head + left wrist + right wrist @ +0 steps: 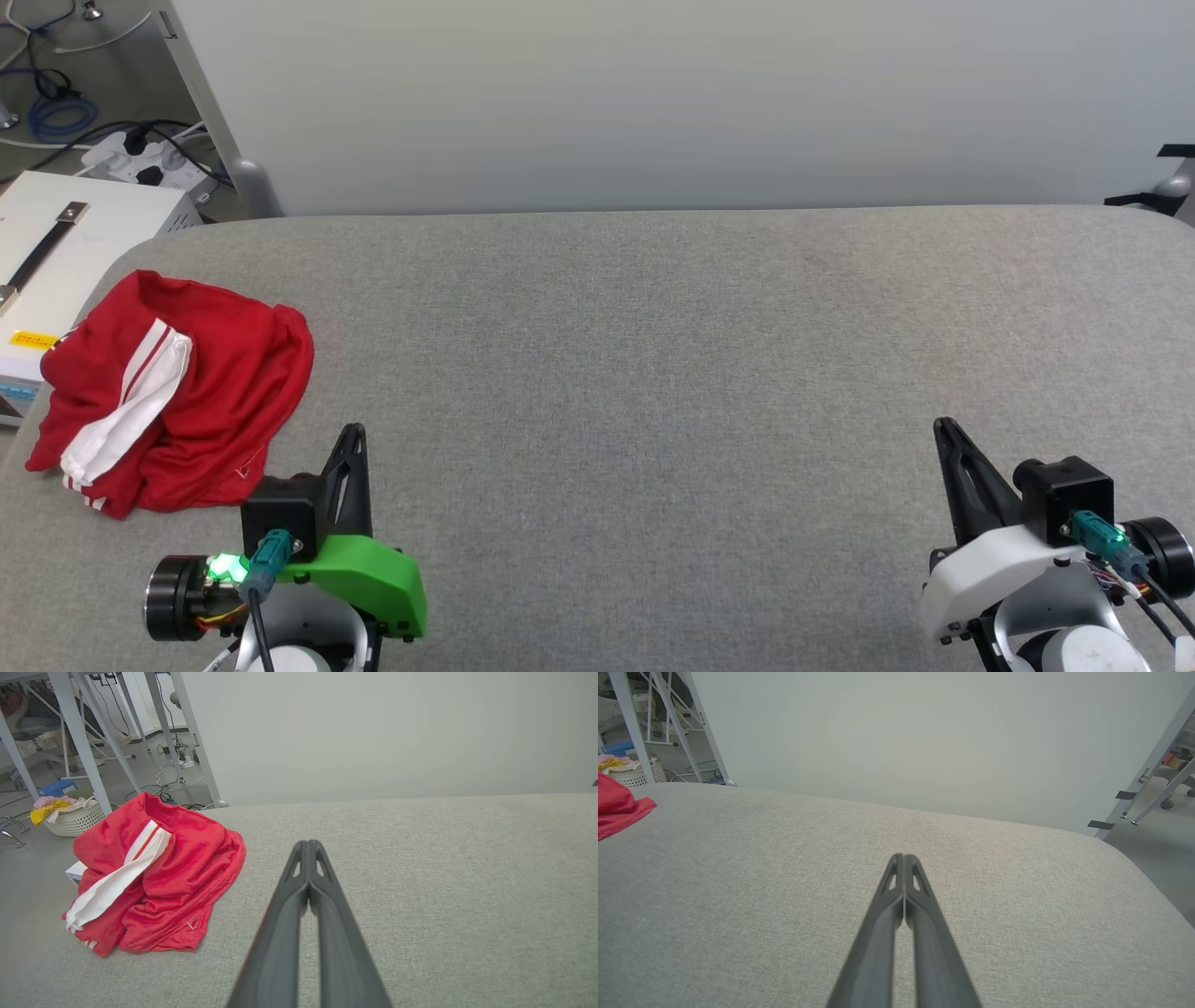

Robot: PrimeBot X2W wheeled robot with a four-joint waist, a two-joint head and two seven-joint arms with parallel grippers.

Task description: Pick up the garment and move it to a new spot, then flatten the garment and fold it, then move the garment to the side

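Your garment (177, 392) lies crumpled at the left of the frame, near the table (653, 373) edge. Both the left gripper (353, 439) and right gripper (945, 431) are pinched closed, empty: spread the left first, then grab a thick fold.

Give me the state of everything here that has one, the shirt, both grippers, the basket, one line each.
Garment: crumpled in a heap at the left edge of the table, not held.
Left gripper: shut, empty, beside the garment, not touching it.
Right gripper: shut, empty, far from the garment.
Basket: on the floor, clothes inside.
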